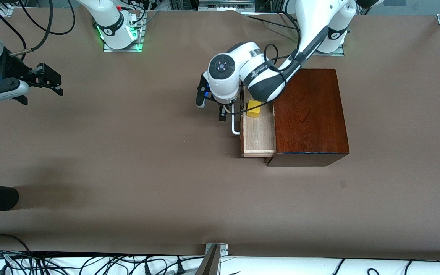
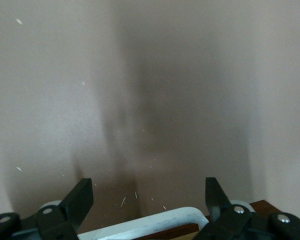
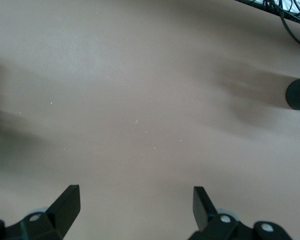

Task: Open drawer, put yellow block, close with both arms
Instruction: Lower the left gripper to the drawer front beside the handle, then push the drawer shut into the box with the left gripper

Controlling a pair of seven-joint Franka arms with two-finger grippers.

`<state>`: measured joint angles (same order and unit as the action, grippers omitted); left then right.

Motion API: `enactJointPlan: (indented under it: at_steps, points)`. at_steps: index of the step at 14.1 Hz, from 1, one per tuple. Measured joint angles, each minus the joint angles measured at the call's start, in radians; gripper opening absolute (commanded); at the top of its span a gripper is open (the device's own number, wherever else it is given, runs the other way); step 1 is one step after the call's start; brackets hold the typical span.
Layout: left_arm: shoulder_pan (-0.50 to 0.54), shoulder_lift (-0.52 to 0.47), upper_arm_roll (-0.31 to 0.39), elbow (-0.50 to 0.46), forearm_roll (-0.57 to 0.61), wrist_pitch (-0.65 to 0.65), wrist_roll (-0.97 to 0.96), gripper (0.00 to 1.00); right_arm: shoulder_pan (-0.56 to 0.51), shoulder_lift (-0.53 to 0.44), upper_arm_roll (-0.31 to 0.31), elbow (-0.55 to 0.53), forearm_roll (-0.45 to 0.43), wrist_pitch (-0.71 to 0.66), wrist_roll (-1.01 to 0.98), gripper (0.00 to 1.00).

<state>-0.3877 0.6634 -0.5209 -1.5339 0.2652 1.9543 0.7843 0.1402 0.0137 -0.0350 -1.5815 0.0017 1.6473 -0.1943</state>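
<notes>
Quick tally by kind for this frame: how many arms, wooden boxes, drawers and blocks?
Arms: 2, left gripper open at the drawer handle, right gripper open, waiting over the table's right-arm end
Wooden box: 1
Drawer: 1, open
Yellow block: 1, in the drawer
Total: 5

the drawer (image 1: 257,133) stands pulled out of the wooden box (image 1: 309,114) toward the right arm's end of the table (image 1: 128,152), with the yellow block (image 1: 254,109) lying in it at the end farther from the front camera, and the handle (image 1: 235,124) on its front.
</notes>
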Motion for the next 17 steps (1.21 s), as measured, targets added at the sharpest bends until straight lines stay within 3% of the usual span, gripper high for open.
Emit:
enactJointPlan:
  at_steps: [17]
  points:
    - [0.044,0.001,0.039,0.033,0.020,-0.292,0.006,1.00,0.008,0.000,0.004,0.000,0.000,0.000,-0.001,1.00]
